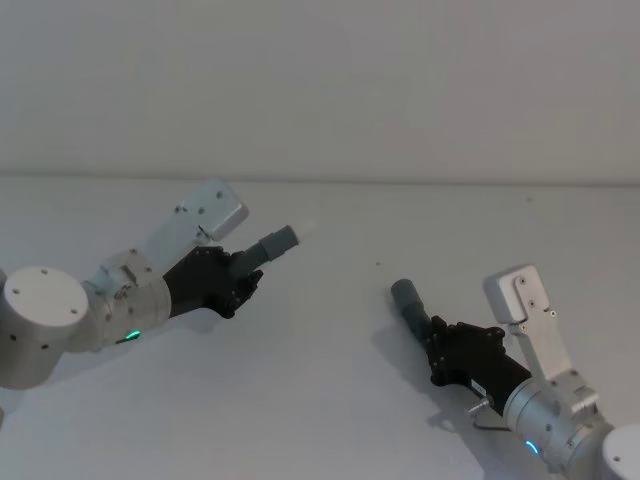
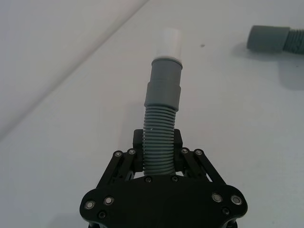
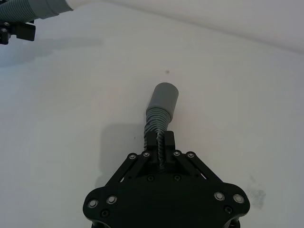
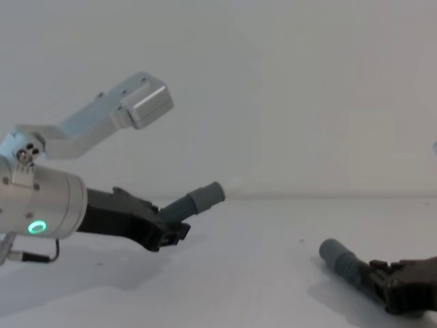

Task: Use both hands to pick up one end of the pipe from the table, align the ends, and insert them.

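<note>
Grey corrugated plastic is clamped in both sets of fingers. On the left, the left gripper (image 1: pixel 245 272) has its fingers closed round the ribbed body of the left hose piece (image 2: pixel 160 137). This piece is held clear of the worktop (image 1: pixel 320 420), tilted upward. Its white spigot (image 2: pixel 169 43) points forward and toward the right.

Bare worktop lies between the two ends, which are well apart, so there is open room and no edge close by.

On the right, the right gripper (image 3: pixel 159 142) pinches the right hose piece (image 1: pixel 412 302) low over the surface; whether it touches I cannot tell. Its plain cuff (image 3: pixel 162 99) points forward and toward the left.

The two long axes cross rather than line up. I judge that each arm must swing its end inward until spigot and cuff face one another, the left end coming lower or the right one rising.
</note>
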You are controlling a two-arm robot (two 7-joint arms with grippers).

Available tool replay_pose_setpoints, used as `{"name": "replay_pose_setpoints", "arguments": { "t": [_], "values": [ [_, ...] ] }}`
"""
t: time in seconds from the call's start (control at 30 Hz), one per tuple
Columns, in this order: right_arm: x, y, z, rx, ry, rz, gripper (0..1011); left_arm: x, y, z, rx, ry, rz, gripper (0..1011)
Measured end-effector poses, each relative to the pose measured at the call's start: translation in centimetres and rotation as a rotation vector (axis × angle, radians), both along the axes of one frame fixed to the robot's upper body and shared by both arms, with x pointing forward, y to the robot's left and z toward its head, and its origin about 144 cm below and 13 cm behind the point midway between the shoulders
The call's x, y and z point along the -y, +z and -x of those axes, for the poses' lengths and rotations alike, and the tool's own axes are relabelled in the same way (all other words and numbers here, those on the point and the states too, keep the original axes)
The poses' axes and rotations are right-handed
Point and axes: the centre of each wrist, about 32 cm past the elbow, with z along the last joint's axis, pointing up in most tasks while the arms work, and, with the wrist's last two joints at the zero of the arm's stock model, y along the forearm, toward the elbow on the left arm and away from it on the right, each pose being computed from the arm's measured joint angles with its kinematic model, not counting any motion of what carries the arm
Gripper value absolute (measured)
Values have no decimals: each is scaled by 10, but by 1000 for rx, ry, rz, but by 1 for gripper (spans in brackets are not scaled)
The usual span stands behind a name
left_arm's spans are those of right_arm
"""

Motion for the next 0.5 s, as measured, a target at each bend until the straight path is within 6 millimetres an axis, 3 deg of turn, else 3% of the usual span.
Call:
{"name": "replay_pose_setpoints", "arguments": {
  "t": [0.5],
  "values": [
    [7,5,4,173,39,9,72,-6,23,-10,101,-168,-168,315]
  ]
}}
